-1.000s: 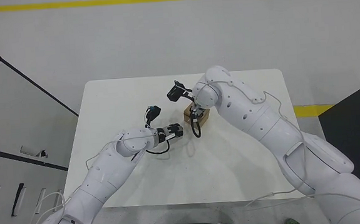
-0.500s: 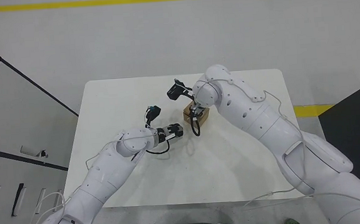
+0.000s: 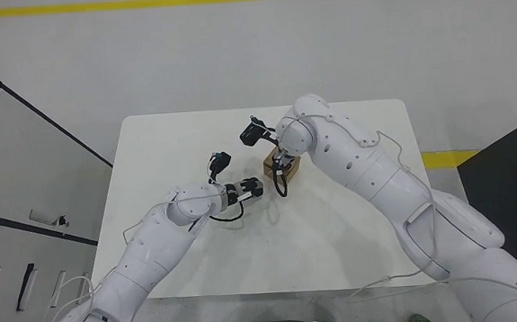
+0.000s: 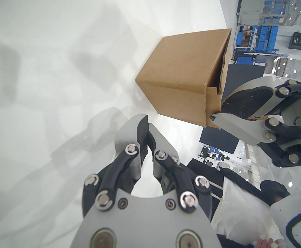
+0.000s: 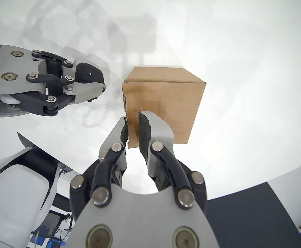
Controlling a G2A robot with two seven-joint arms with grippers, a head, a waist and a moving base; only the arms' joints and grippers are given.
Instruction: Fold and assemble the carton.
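- R gripper (image 5: 132,120): fingers (image 5: 144,128) part open about the edge of a flap (image 4: 211,103) at one end of the carton (image 5: 169,103), nothing pinched btwn them.
- L gripper (image 4: 145,131): tips together, nothing held. It sits low over the table (image 3: 354,235), just beside the carton, not touching it.
- Carton: brown, squared up into a box, standing on the white table twd the far-middle, right at the R wrist.
- Key relation: from the L gripper the carton lies ahead and a bit to the robot's right, w/ a closed side wall facing it. The flap end, dark gap showing, faces the R gripper.
- Box looks near-cubic, no clear long axis.
- Judgement: R arm is at the flap, so L is the free one and near enough to brace that side wall while the flap gets pressed shut.
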